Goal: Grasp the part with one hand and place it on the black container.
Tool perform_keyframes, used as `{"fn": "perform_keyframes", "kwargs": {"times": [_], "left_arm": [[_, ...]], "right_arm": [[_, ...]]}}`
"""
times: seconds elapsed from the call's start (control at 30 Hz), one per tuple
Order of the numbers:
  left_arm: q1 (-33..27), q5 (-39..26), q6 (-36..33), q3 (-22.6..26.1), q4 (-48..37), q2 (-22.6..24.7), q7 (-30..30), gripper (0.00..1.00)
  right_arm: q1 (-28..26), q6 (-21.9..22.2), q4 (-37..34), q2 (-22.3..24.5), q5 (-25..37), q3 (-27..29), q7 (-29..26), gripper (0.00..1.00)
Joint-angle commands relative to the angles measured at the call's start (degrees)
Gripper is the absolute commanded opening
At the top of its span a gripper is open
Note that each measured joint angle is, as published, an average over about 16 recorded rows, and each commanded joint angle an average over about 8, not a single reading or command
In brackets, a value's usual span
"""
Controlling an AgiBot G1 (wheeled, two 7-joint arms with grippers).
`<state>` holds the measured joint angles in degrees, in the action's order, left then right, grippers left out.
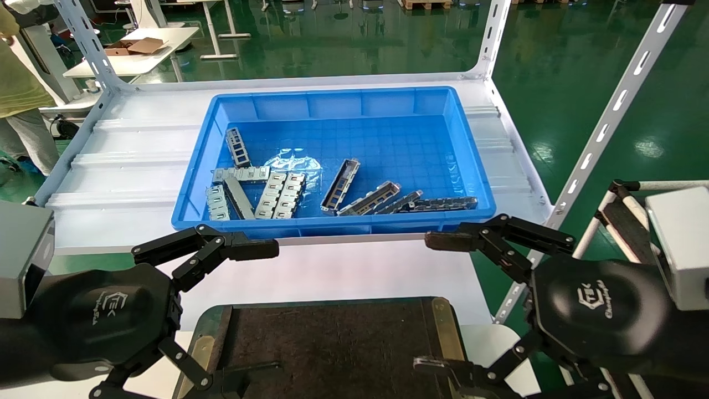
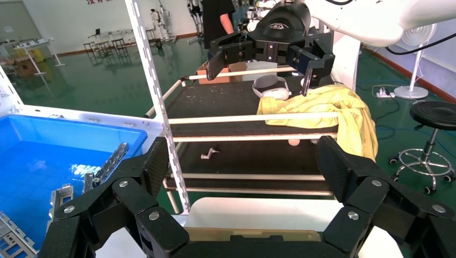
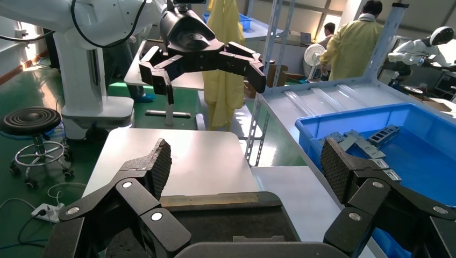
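The part [image 1: 340, 185], a silver-grey channel with cutouts, lies near the middle of the blue bin [image 1: 332, 226] among several other metal pieces. The black container [image 1: 332, 343], a flat dark tray with brass edge strips, sits at the near edge below both grippers. My left gripper [image 1: 274, 309] is open and empty over the tray's left side. My right gripper [image 1: 422, 302] is open and empty over its right side. The left wrist view shows its open gripper [image 2: 242, 161] above the brass strip [image 2: 242, 234]. The right wrist view shows its open gripper [image 3: 244, 164] above the tray [image 3: 226, 220].
The bin stands on a white shelf [image 1: 138, 166] with perforated uprights [image 1: 609, 116] at the corners. A white table surface [image 1: 332, 271] lies between bin and tray. A side cart [image 2: 242, 102] with a yellow cloth [image 2: 328, 107] stands to the right. A person [image 1: 16, 88] stands far left.
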<state>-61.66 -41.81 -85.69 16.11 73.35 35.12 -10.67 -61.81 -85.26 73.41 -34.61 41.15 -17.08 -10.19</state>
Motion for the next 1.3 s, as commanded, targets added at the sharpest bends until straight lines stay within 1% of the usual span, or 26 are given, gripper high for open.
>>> {"fn": "perform_keyframes", "kwargs": {"times": [0.03, 1.3], "left_arm": [[0.0, 0.0, 0.0, 0.0, 0.0, 0.0, 0.0, 1.0], [0.04, -0.02, 0.0, -0.04, 0.1, -0.04, -0.04, 1.0]], "right_arm": [[0.0, 0.0, 0.0, 0.0, 0.0, 0.0, 0.0, 1.0], [0.1, -0.18, 0.07, -0.17, 0.3, 0.45, -0.23, 1.0]]}}
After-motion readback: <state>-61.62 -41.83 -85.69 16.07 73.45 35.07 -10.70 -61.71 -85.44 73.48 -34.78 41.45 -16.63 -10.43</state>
